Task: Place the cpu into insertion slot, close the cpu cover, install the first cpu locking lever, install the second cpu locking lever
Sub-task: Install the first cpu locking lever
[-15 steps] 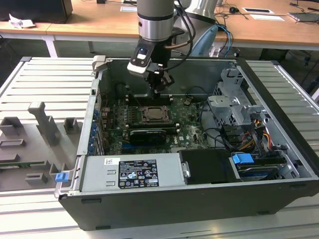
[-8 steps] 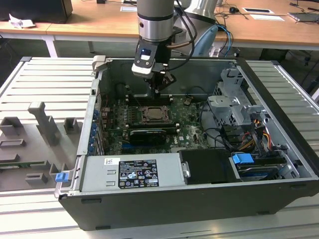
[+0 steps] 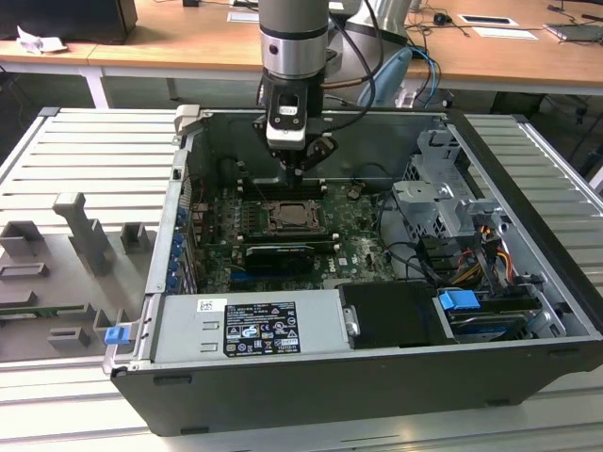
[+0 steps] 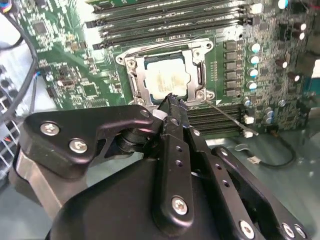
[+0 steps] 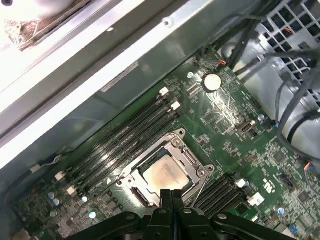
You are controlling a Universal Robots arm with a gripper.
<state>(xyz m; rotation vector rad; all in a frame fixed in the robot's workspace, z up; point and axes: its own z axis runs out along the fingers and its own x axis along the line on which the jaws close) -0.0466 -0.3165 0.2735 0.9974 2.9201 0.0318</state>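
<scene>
The gripper (image 3: pixel 300 168) is hanging inside the open computer case (image 3: pixel 311 405), with its two black fingers (image 5: pixel 167 210) pressing tightly together and nothing showing between them. In both wrist views the joined fingertips are hovering just over one corner of the insertion slot (image 4: pixel 131 64), close to its silvery rim; whether they are touching it I cannot tell. The cpu (image 4: pixel 167 80) is sitting in that slot, its pale metal top facing up, near the middle of the green motherboard (image 3: pixel 358 226) and between the two banks of long black memory slots (image 4: pixel 170 15). The cpu cover (image 4: pixel 141 85) seems to be lying flat around the chip, framing it through its square window, though glare is making that edge hard to read. A thin metal locking lever (image 4: pixel 227 119) is angling out from the slot's corner beside the fingertips, crossing over the nearer memory slots. The case itself is resting on a ribbed grey table (image 3: pixel 57 151), with the arm reaching down close to the case's far wall.
</scene>
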